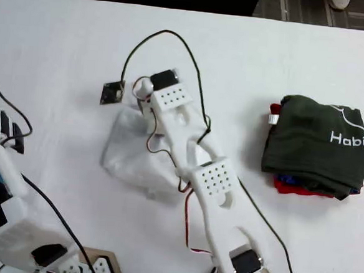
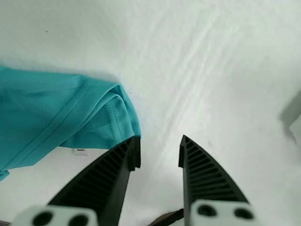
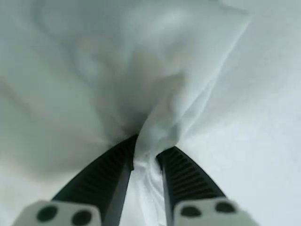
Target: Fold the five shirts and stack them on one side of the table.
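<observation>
Beyond the white shirt [image 1: 127, 158], toward the far edge, the bench [image 1: 63, 47] lies broad and bare. The shirt itself sits crumpled mid-bench, a pinch of its cloth clamped tight in the right end effector [image 3: 146, 150]. Well to its right stands the folded stack [image 1: 315, 146], dark green on top, with blue and red edges peeking out below. Well to its left, the left end effector [image 2: 159, 146] hangs with fingers apart, just beside a teal shirt [image 2: 56, 113] that is largely hidden from above. The right arm and a looping black cable [image 1: 176, 39] cover part of the white shirt.
</observation>
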